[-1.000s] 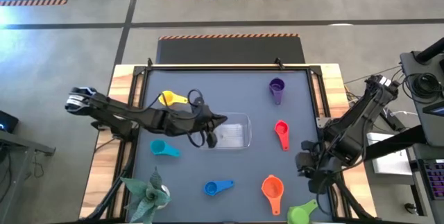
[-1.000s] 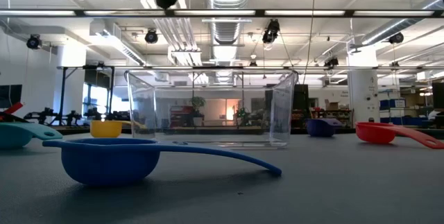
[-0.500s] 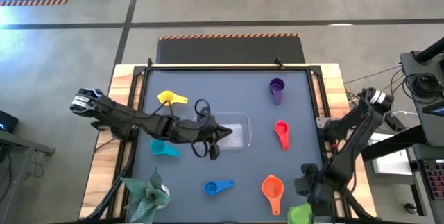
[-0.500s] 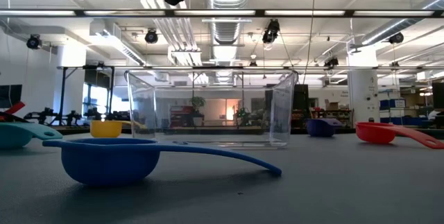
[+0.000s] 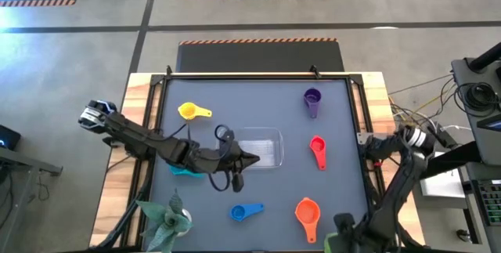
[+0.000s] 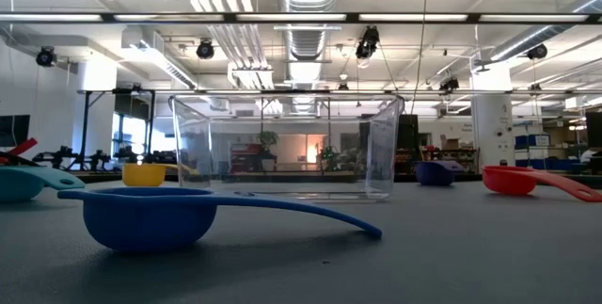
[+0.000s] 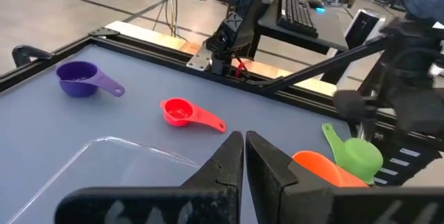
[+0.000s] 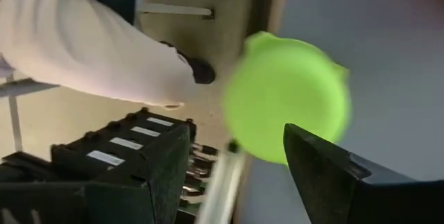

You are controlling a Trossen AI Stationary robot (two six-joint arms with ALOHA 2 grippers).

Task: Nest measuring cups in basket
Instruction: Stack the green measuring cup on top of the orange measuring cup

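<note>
Left gripper (image 5: 249,159): your left arm reaches across the mat, fingers (image 7: 232,160) pressed together with nothing between them, tip over the basket's near-left edge.
Right gripper (image 8: 239,172): you're down at the table's front right corner, fingers about half open, directly above the green cup (image 8: 286,106), not touching it.
Basket (image 5: 266,145): mid-table, clear, no cup inside it.
Yellow cup (image 5: 189,111): far left of the basket.
Purple cup (image 5: 311,98): far right.
Red cup (image 5: 317,148): just right of the basket.
Orange cup (image 5: 307,211): near right.
Blue cup (image 5: 242,211): near centre.
Teal cup (image 5: 182,171): mostly hidden under your left arm.
</note>
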